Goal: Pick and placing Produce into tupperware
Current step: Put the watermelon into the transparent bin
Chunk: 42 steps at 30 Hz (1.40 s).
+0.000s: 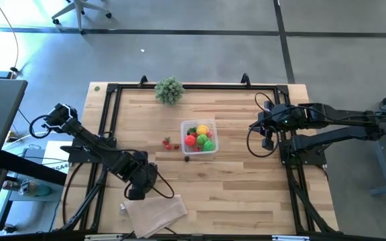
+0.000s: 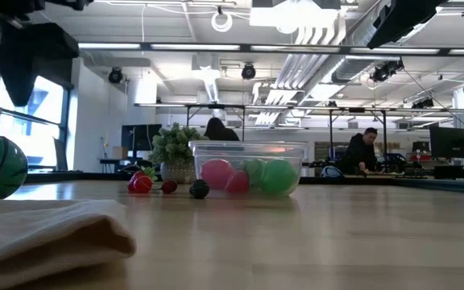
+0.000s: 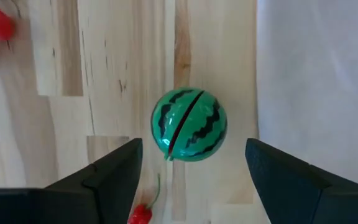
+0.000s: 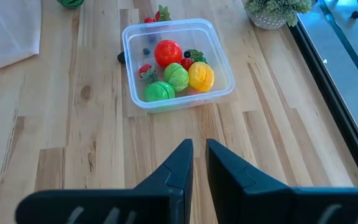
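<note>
Tupperware (image 1: 200,138) held most produce; you still had the watermelon (image 3: 189,124) at its 8 o'clock, below the wide-open left gripper (image 3: 194,171). Right gripper (image 4: 196,163) sat closed, empty.

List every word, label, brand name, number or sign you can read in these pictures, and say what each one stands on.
Only a partial 'SA4' can be read, on a white sign beside the table's left edge: no text shows on the clear plastic rectangular container, the striped green watermelon ball, the folded beige cloth or the wooden table.
</note>
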Available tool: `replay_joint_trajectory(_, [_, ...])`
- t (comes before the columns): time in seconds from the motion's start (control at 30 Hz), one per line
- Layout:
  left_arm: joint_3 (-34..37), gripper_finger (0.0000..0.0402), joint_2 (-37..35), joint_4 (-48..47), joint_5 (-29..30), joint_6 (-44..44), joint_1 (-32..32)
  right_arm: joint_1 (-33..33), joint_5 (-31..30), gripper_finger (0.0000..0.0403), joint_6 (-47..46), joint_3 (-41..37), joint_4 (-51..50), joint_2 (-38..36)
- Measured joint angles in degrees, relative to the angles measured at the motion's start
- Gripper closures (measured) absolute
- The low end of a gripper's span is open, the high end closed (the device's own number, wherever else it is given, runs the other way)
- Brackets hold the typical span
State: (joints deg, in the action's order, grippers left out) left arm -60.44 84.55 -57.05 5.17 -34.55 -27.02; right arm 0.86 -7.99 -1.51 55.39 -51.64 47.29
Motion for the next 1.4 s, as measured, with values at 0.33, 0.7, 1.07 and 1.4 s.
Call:
replay_joint_trajectory(0.33, [4.54,0.0122,0.00,6.15,-0.02,-4.30,-0.01,0.02,-0.01,0.0368,-0.01,-0.02,-0.01,-0.02])
replay_joint_trajectory(0.7, [7.08,0.0078,0.00,10.93,1.06,-3.34,-0.01,0.02,-0.02,0.0368,0.02,-0.02,0.00,-0.02])
replay_joint_trajectory(1.07, [10.75,0.0062,0.00,14.16,0.28,-3.34,-0.01,0.02,0.00,0.0368,-0.01,0.00,0.00,-0.02])
replay_joint_trajectory(1.4, [14.26,0.0057,0.00,18.55,0.42,-3.27,-0.01,0.02,-0.02,0.0368,0.02,-0.01,0.00,0.00])
